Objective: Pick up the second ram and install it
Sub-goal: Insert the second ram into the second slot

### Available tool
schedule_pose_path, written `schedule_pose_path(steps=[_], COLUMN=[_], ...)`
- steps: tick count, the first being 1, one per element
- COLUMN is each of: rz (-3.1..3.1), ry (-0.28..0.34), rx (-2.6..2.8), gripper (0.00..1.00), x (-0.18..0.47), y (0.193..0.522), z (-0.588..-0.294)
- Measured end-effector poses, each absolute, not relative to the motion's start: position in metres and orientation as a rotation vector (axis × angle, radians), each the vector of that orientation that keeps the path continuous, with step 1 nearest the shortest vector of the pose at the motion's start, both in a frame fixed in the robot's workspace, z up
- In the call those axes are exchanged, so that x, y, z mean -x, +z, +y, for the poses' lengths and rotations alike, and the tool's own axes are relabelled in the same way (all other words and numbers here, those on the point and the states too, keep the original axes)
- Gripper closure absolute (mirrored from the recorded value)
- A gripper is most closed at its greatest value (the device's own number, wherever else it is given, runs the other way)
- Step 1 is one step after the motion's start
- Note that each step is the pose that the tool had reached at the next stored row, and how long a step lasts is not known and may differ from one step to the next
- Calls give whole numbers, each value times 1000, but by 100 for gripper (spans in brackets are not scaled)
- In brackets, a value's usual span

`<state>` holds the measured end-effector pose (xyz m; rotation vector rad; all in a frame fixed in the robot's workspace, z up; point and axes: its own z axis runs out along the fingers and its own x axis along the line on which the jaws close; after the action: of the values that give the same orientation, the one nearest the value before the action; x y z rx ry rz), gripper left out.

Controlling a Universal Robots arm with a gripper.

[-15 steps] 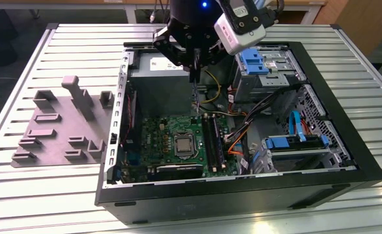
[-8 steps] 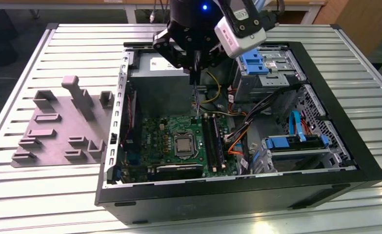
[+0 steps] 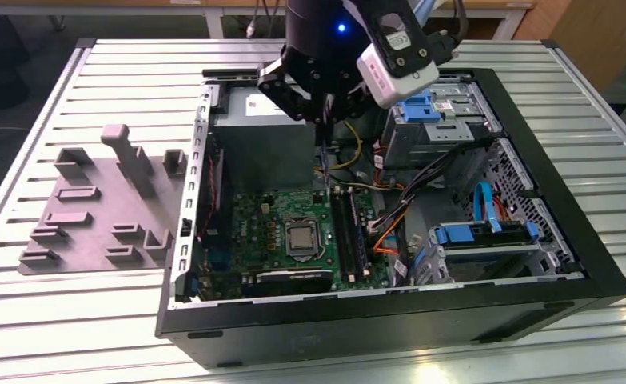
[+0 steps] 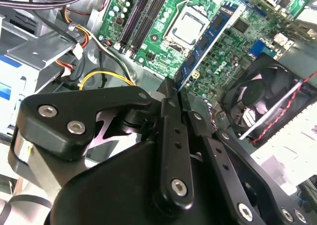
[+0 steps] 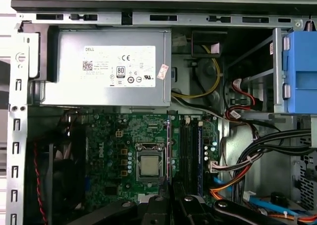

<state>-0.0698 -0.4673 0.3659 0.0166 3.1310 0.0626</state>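
Your gripper (image 3: 324, 120) hangs over the open computer case (image 3: 568, 264), clamped on the memory stick (image 3: 324, 164), which points down edge-on toward the green board (image 3: 281, 216). From the exterior view you see the stick as a thin dark line below the fingers, its lower end over the board just beside the black memory slots (image 3: 347, 232); you cannot tell from there whether it touches anything.

Check the second wrist view: the two fingers (image 4: 171, 136) are pressed together on the stick (image 4: 208, 39), and its blue face with black chips runs out past the processor (image 4: 185, 27) on the side away from the slots (image 4: 141, 9). This view also gives you the black fan (image 4: 262, 98) with its red wire, and yellow and orange cables (image 4: 106, 76), which the exterior view also shows.

In the first wrist view the stick (image 5: 169, 150) is a thin vertical edge between the processor (image 5: 150, 166) and the slots (image 5: 190, 153); a blue strip sits in one slot there. That view also gives you the grey power supply (image 5: 106, 66) with its label and a blue drive bracket (image 5: 302, 71).

Off the case, toward the exterior view's left, a grey fixture plate (image 3: 99, 208) lies on the ribbed metal table (image 3: 35, 312).
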Motion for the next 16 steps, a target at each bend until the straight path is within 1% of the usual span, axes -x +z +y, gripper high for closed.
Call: schedule_pose_path(steps=[7, 16], rz=[3131, 3131], ry=[63, 62], rx=[-24, -25], gripper=[86, 86], x=[69, 69], y=[353, 352], z=[-468, -468])
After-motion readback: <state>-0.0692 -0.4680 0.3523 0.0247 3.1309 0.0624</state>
